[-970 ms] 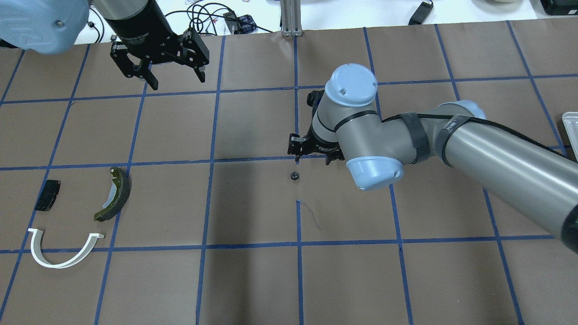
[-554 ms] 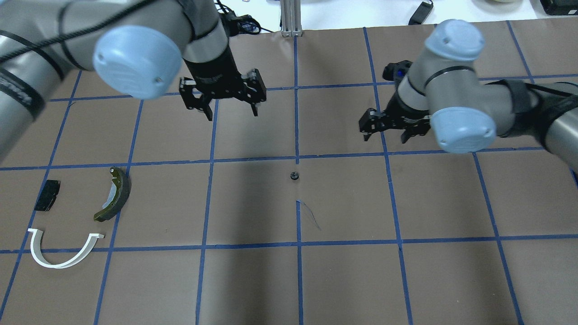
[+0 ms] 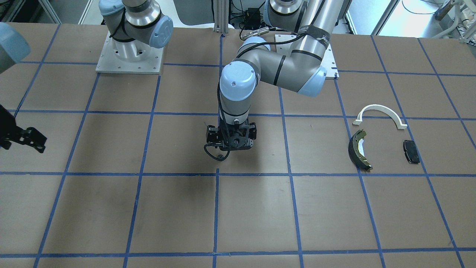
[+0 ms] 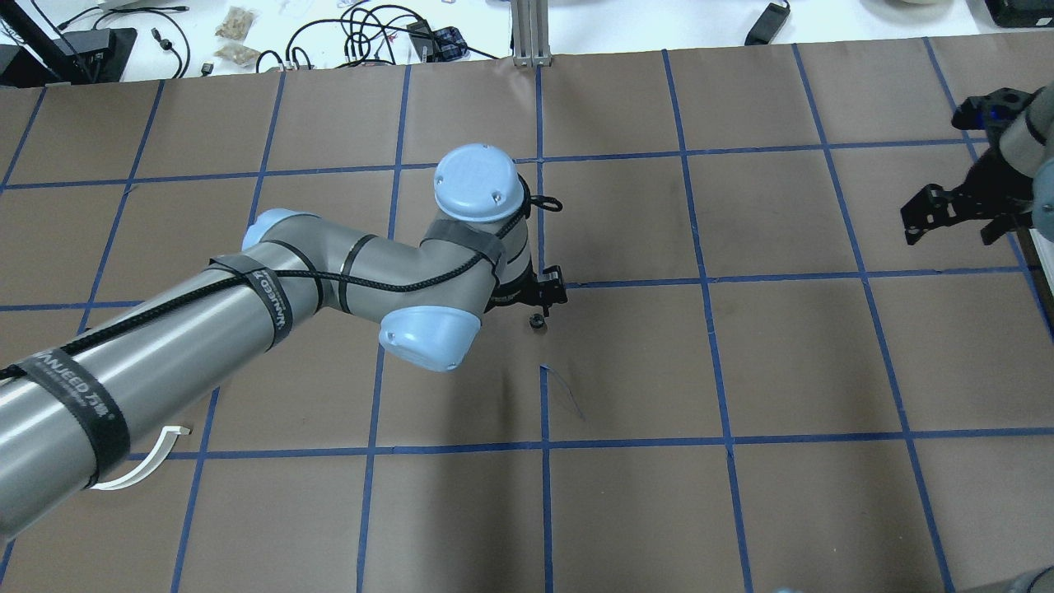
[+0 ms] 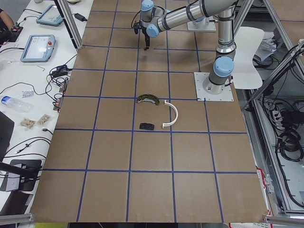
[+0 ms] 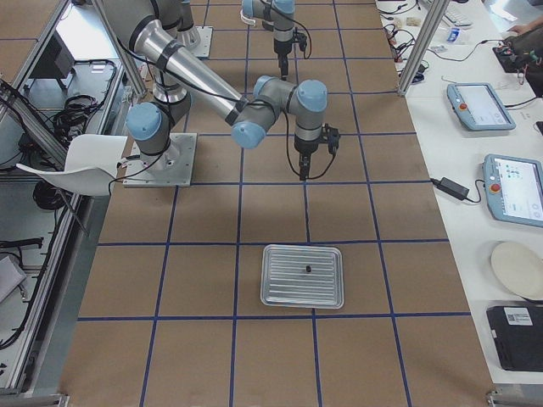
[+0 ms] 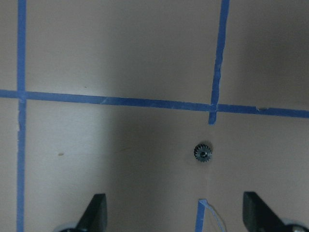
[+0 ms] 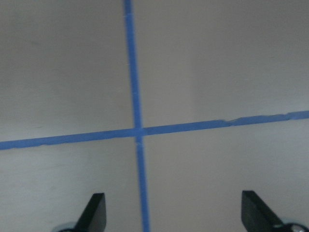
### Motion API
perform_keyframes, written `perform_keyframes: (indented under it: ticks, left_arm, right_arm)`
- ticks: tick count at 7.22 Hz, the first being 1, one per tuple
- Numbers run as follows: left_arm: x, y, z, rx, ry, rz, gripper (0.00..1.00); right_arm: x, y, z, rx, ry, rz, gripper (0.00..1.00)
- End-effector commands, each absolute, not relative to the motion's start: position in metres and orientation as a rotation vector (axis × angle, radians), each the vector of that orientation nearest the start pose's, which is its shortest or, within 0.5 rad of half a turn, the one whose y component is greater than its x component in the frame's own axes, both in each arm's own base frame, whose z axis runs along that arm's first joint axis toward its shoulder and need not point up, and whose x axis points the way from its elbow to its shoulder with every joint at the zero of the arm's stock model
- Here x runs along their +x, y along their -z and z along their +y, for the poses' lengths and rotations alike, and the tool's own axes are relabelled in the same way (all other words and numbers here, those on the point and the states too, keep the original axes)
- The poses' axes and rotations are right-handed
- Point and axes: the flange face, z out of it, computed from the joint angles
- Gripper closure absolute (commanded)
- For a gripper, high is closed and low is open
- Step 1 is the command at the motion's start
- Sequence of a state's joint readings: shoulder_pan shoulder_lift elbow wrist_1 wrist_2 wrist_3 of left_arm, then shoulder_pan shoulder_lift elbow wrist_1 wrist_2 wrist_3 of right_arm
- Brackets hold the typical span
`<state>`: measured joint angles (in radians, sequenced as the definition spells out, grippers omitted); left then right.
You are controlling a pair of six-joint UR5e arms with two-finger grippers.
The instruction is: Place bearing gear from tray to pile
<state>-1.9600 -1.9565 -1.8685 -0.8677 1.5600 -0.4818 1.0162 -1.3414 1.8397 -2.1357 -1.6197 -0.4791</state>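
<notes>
Even light from above falls on the brown desk (image 4: 741, 511), with no glare on the paper. The left arm (image 4: 247, 305) casts a broad, soft-edged shadow beneath itself in the overhead view. Both wrist views are dim and greyish (the right one washed out and slightly soft). In the left one the bearing gear (image 7: 203, 152) is sharp, while the fingertips (image 7: 96, 211) of the left pincer (image 7: 175, 212) are blurred at the bottom edge. The white bench (image 4: 659, 25) beyond the desk is overexposed.

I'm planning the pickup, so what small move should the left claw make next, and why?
Probably shift the left claw until it centres over the bearing gear: its wrist view shows the gear on the table ahead of the open fingers, right of their midline.
</notes>
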Motion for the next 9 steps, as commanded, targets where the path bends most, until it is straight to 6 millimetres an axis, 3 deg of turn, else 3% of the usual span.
perform_keyframes:
  ticks: [1, 3, 4, 5, 6, 7, 9]
  left_arm:
    - [-0.354, -0.181, -0.467, -0.114, 0.035, 3.154, 0.00]
    - [-0.359, -0.166, -0.475, -0.097, 0.104, 3.175, 0.00]
    - [-0.361, -0.162, -0.479, -0.085, 0.142, 3.185, 0.00]
    - [-0.361, -0.158, -0.482, -0.090, 0.153, 3.188, 0.02]
    - [-0.362, -0.160, -0.481, -0.085, 0.159, 3.188, 0.25]
    - [-0.362, -0.162, -0.481, -0.085, 0.166, 3.189, 0.66]
    - [-0.361, -0.168, -0.479, -0.085, 0.172, 3.191, 0.96]
  right_arm:
    - [-0.301, -0.280, -0.524, 0.030, 0.040, 3.241, 0.00]
    - [-0.390, -0.251, -0.537, -0.063, 0.022, 3.242, 0.00]
    - [-0.421, -0.242, -0.550, -0.117, 0.033, 3.250, 0.00]
    - [-0.441, -0.230, -0.551, -0.145, 0.023, 3.243, 0.01]
    - [-0.447, -0.214, -0.549, -0.175, 0.004, 3.222, 0.04]
    - [-0.447, -0.209, -0.548, -0.180, -0.005, 3.216, 0.06]
    - [-0.448, -0.193, -0.549, -0.178, -0.025, 3.195, 0.08]
